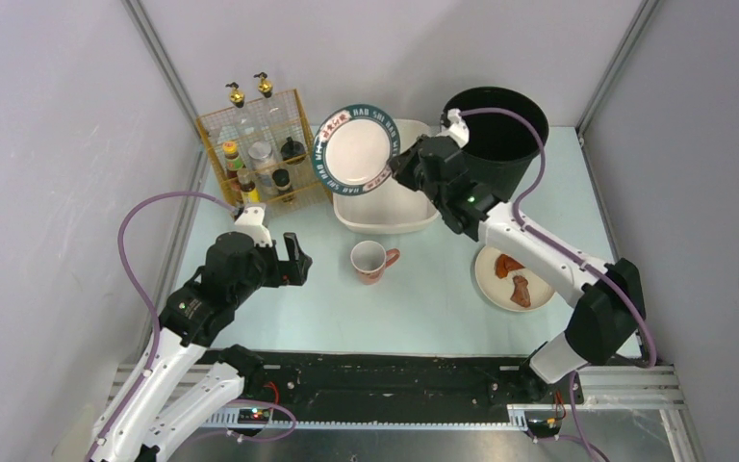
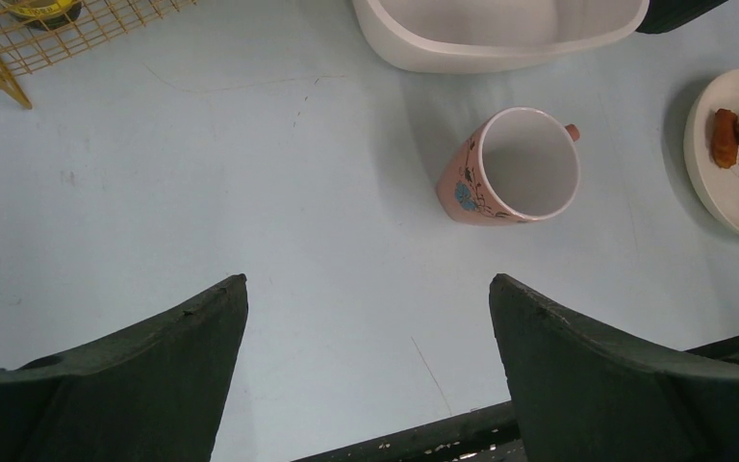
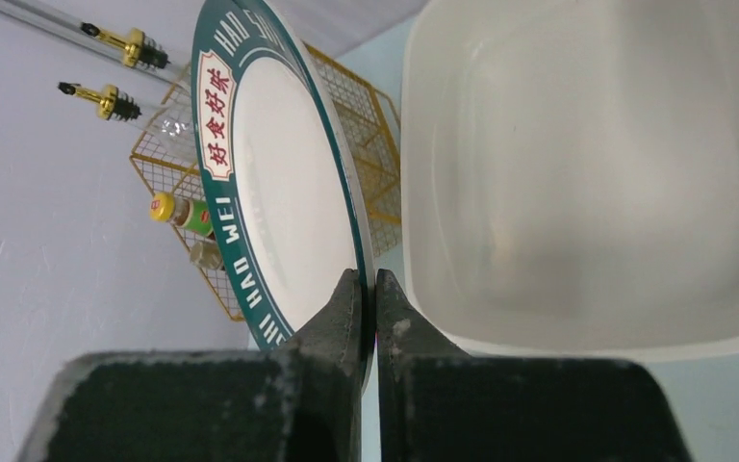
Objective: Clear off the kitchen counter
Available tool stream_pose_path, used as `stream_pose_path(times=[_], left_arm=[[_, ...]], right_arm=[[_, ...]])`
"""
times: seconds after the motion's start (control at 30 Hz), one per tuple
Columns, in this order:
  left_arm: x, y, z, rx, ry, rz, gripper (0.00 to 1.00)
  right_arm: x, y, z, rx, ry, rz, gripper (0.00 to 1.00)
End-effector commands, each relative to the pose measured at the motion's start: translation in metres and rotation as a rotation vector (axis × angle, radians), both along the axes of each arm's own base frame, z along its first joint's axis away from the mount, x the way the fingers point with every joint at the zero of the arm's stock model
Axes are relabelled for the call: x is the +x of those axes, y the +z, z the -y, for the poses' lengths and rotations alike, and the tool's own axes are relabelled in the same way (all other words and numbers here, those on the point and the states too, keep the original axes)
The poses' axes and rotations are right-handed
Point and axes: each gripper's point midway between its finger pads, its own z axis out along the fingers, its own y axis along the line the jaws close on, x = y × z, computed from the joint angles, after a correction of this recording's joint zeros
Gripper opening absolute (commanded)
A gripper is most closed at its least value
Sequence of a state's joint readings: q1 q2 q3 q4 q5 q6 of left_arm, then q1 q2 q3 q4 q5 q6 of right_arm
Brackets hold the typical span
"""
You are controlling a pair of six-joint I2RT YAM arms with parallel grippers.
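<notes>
Now the right gripper (image 3: 368, 287) is clamped tight on the rim of the green-bordered plate (image 3: 279, 192), held on edge by the white basin (image 3: 587, 173) — the left gripper (image 2: 369, 289), jaws wide apart and empty, hangs above the kitchen counter (image 2: 250, 192) near the pink mug (image 2: 515, 168).

Overhead from behind, looking down, wrist views close (all share basin (image 1: 399, 207))

On the kitchen counter (image 1: 279, 318) we find the rack (image 1: 250, 135) of bottles (image 1: 250, 159) at back left, the basin (image 1: 385, 223) just to its right, and the bucket (image 1: 512, 166) at the basin's right rear. Before the basin stands the mug (image 1: 370, 260); right of it, the dish (image 1: 493, 279) bearing food pieces (image 1: 521, 290). Over the basin's left end, the right gripper (image 1: 394, 166) holds the plate (image 1: 356, 149) on edge.
</notes>
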State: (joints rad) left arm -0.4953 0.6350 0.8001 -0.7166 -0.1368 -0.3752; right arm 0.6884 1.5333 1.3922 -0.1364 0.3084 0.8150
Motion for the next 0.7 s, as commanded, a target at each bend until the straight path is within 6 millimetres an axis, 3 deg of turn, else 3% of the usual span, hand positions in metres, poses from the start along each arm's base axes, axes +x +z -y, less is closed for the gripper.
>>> stream_pose_path(times=[0.0,0.2,0.37,0.67], left_arm=[[0.002,0.001,-0.001,0.002,0.01,0.011,0.98],[0.002,0.0,-0.001,0.004,0.009,0.008,0.98],[0.002,0.0,0.0,0.003,0.007,0.004,0.98],[0.003,-0.003,0.0,0.007,0.007,-0.005,0.98]], right_arm=[[0.008,0.025,-0.012,0.256,-0.088,0.038,0.0],[0.007,-0.011,-0.017,0.328,-0.172,-0.038,0.0],[0.009,-0.045,-0.005,0.363,-0.284,-0.087,0.0],[0.029,-0.088,-0.014,0.453,-0.356,-0.158,0.0]])
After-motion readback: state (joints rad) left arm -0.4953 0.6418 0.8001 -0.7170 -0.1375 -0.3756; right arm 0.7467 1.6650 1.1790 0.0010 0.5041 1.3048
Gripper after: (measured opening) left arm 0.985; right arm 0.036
